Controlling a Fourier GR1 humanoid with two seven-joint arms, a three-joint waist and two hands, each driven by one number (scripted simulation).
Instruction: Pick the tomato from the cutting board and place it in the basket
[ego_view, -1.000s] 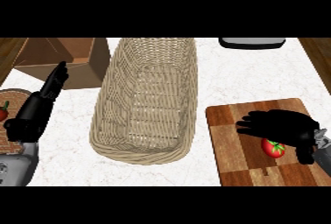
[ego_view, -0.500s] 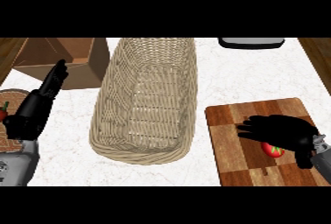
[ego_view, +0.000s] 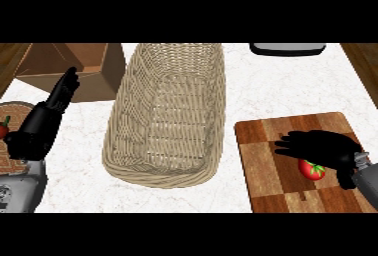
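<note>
Kitchen: white marble counter (ego_view: 295, 85), wooden cutting board (ego_view: 269, 150) (tomato (ego_view: 312, 170) on it), wicker basket (ego_view: 166, 115).

No text, label, brand, number or sign can be read on anything in view.

The right robot hand (ego_view: 323, 148) sits at about four o'clock in the head view, palm down, its fingers spread and reaching toward nine o'clock, with its thumb hanging toward six o'clock beside the grey wrist at the right edge. The left robot hand (ego_view: 43, 124) rests at about nine o'clock near the left edge, open, its straight fingers pointing toward one o'clock above the grey forearm.
</note>
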